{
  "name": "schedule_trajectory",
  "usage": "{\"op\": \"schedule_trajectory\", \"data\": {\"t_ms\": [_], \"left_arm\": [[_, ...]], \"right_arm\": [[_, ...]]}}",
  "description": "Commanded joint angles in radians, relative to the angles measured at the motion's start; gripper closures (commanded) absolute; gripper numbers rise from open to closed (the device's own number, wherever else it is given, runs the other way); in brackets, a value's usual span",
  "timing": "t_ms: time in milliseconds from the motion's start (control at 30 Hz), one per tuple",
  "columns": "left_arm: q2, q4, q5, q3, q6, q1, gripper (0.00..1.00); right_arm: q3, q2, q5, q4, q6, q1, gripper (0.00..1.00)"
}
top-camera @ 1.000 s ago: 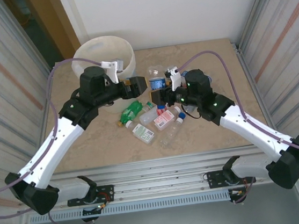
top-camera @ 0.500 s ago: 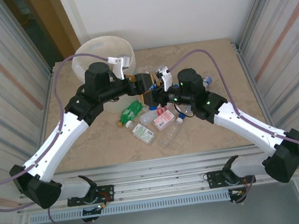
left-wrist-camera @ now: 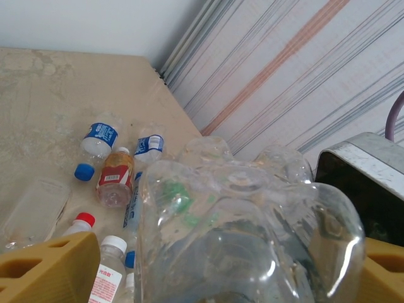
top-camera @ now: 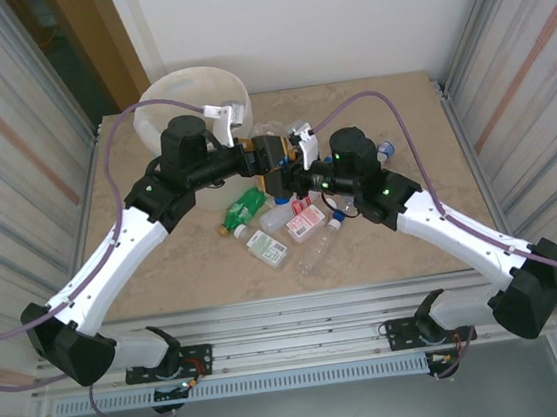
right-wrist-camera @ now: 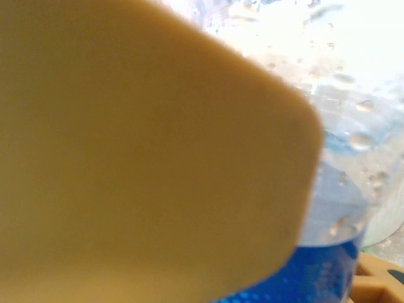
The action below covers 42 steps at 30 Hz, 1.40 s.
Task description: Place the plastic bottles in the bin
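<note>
Left wrist view: the clear bottle (left-wrist-camera: 246, 240) is now sitting base-first between the wide-spread fingers of the left gripper (top-camera: 269, 156), which are closing in; whether they are pinching it yet I cannot tell. The right gripper (top-camera: 293, 175) is still clamping the bottle above the middle of the table (top-camera: 400, 124), near the bin (top-camera: 160, 99) at the far-left corner. A handover towards the bin seems to be starting.

Tan tool finger (right-wrist-camera: 145, 158) up close, wet clear bottle (right-wrist-camera: 344, 136), blue label (right-wrist-camera: 315, 278)
</note>
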State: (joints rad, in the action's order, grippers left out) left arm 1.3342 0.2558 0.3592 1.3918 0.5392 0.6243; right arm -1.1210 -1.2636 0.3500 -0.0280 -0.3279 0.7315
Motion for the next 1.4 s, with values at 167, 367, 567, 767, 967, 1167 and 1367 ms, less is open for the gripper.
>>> {"op": "schedule_trajectory", "data": {"t_ms": [167, 367, 567, 767, 967, 1167, 1367], "left_arm": [[0.014, -0.031, 0.031, -0.005, 0.016, 0.008, 0.48], [-0.004, -0.036, 0.006, -0.020, 0.011, 0.008, 0.75], [-0.020, -0.035, -0.019, -0.026, 0.000, 0.008, 0.88], [-0.051, -0.015, -0.067, -0.033, -0.020, 0.002, 0.92], [-0.083, -0.008, -0.082, -0.022, -0.028, -0.044, 0.92], [-0.101, 0.036, -0.126, 0.044, -0.068, -0.125, 0.92], [-0.084, 0.070, -0.157, 0.153, -0.098, -0.244, 0.92]], "right_arm": [[-0.054, -0.019, 0.025, -0.042, 0.003, 0.009, 0.55], [-0.062, -0.017, -0.003, -0.011, 0.004, 0.010, 0.52], [-0.056, -0.007, -0.024, 0.007, 0.004, 0.010, 0.29], [-0.053, 0.009, -0.065, 0.046, 0.009, 0.010, 0.06], [-0.042, 0.056, -0.106, 0.087, 0.010, 0.010, 0.02], [-0.014, 0.139, -0.195, 0.142, 0.012, 0.008, 0.02], [-0.003, 0.206, -0.334, 0.239, 0.000, 0.009, 0.02]]}}
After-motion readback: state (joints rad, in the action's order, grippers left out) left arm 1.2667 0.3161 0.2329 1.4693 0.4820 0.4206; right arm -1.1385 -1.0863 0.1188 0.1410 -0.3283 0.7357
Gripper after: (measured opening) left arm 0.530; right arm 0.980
